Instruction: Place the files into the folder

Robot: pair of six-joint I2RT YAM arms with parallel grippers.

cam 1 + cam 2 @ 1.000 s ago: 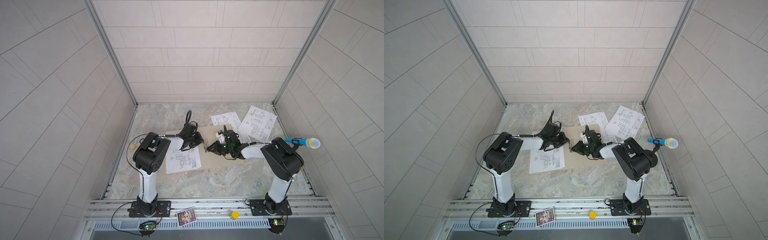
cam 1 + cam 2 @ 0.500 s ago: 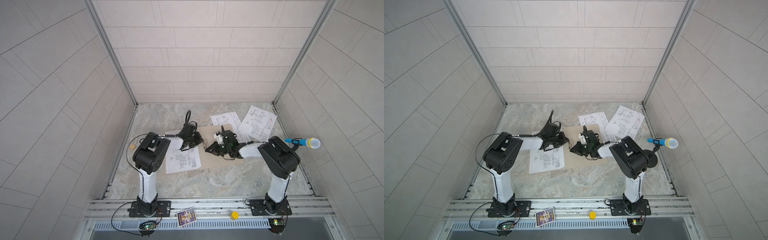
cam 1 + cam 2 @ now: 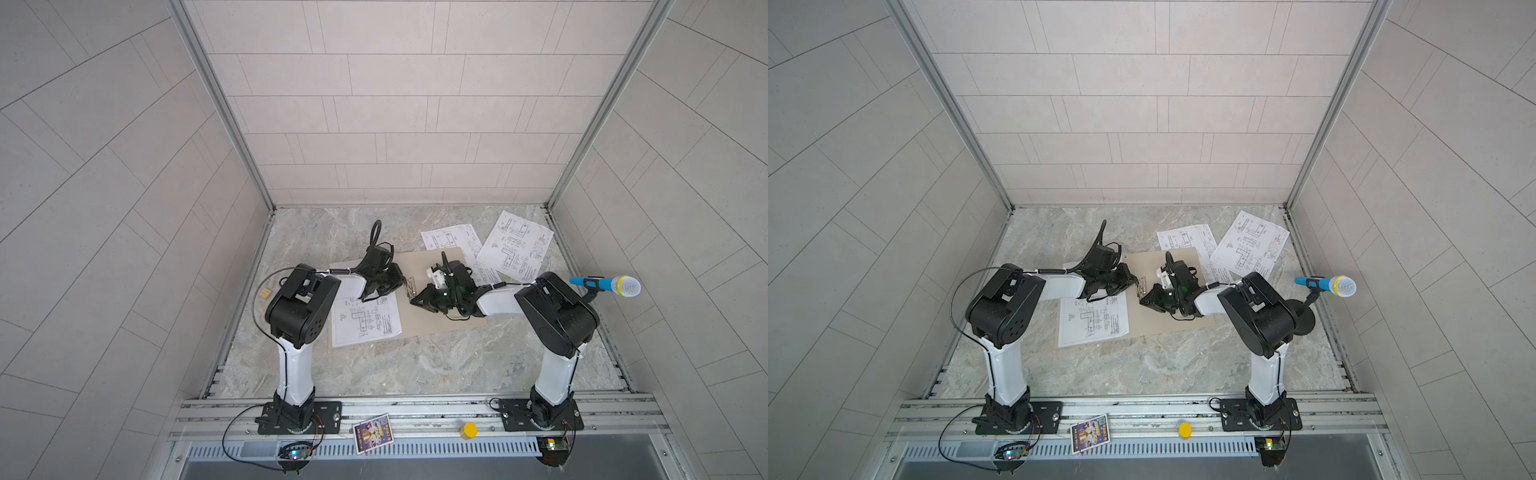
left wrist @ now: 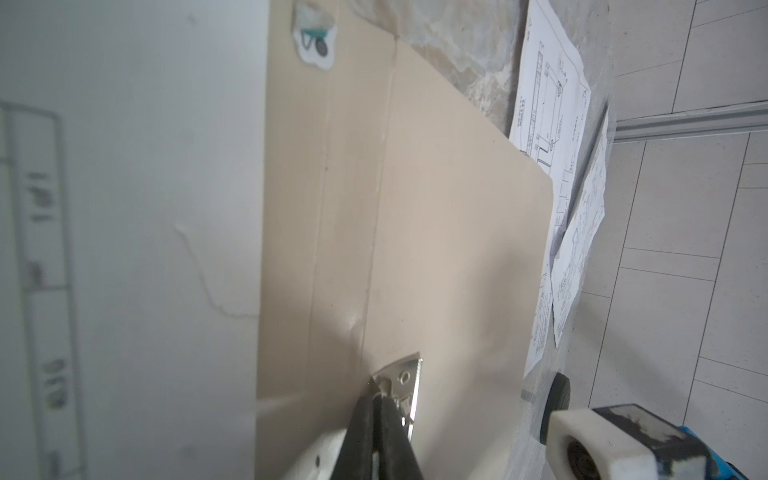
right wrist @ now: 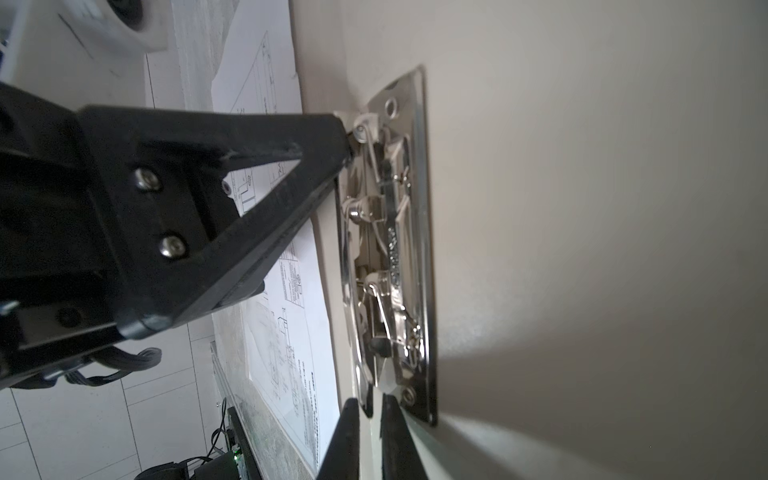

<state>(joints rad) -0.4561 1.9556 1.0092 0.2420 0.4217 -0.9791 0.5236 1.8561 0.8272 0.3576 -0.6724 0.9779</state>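
The tan folder [image 3: 419, 324] [image 3: 1158, 326] lies open on the table. Its silver clip [image 3: 410, 286] [image 5: 390, 249] runs along the spine. My left gripper [image 3: 403, 280] [image 4: 380, 401] is shut on the clip's far end. At the near end, my right gripper [image 3: 413, 299] [image 5: 369, 405] has its jaws closed to a narrow gap round the clip's metal edge. One of the files [image 3: 365, 320] [image 3: 1092, 324] lies on the folder's left half, partly under the left arm. Two more files [image 3: 453, 239] [image 3: 515, 245] lie at the back right, the farther with a red mark.
A blue and yellow microphone [image 3: 606, 284] on a black stand [image 3: 1300, 320] is by the right wall. A small wooden block [image 3: 264, 294] lies at the left edge. A picture card [image 3: 372, 432] and a yellow cap [image 3: 469, 430] sit on the front rail.
My right gripper has slid left along the folder to the clip's near end and its jaws have narrowed. The left gripper has stayed on the clip's far end.
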